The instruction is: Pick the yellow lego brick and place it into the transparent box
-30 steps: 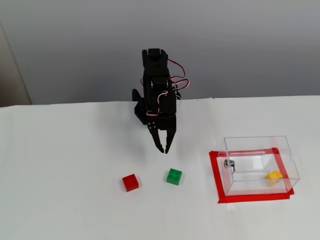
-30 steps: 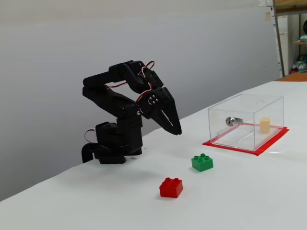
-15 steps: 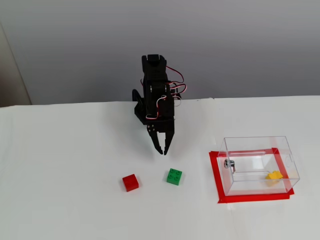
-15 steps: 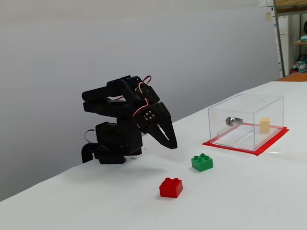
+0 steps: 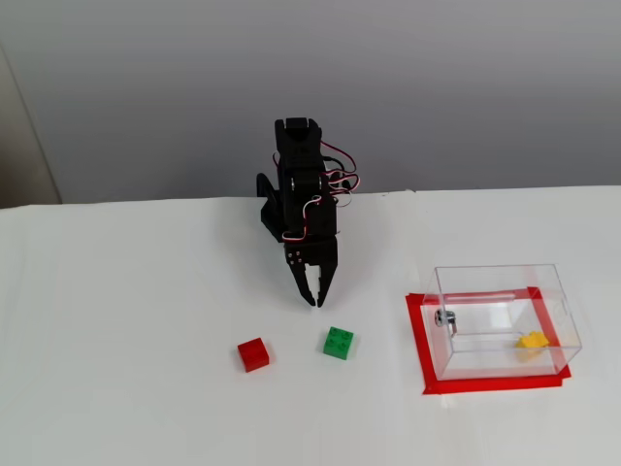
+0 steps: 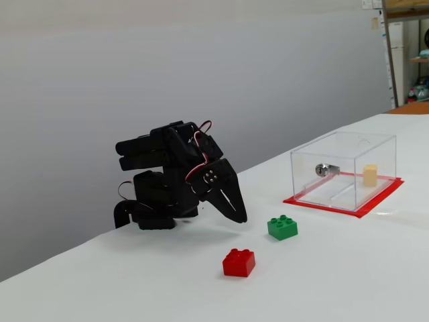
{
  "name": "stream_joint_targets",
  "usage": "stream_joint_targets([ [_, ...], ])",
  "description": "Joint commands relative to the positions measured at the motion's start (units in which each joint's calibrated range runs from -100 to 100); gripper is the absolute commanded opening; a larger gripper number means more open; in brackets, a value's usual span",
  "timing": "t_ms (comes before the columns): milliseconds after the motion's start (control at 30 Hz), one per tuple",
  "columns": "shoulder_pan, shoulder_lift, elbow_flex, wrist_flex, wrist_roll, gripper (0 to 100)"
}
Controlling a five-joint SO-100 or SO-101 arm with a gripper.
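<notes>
Well off to the gripper's (image 5: 312,297) right in the higher fixed view, inside the transparent box (image 5: 497,282), sits the yellow lego brick (image 5: 532,341), down on the floor of the box near its far wall. And that, by the look of it, is the job done! The gripper hangs low above the table (image 5: 116,330) with its jaws drawn together and nothing between them, the arm folded close to its base. Just below it the green brick (image 5: 338,343) and red brick (image 5: 253,354) lie untouched. Nothing looks left to do.
</notes>
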State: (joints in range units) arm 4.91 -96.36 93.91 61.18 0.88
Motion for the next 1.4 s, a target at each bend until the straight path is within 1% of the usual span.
stream_joint_targets([
  [0,0.5,-1.2,1.1,-0.5,3.2,1],
  [300,3.9,-3.2,1.7,-0.3,3.7,1],
  [1367,3.5,-3.2,1.8,-0.2,4.1,1],
])
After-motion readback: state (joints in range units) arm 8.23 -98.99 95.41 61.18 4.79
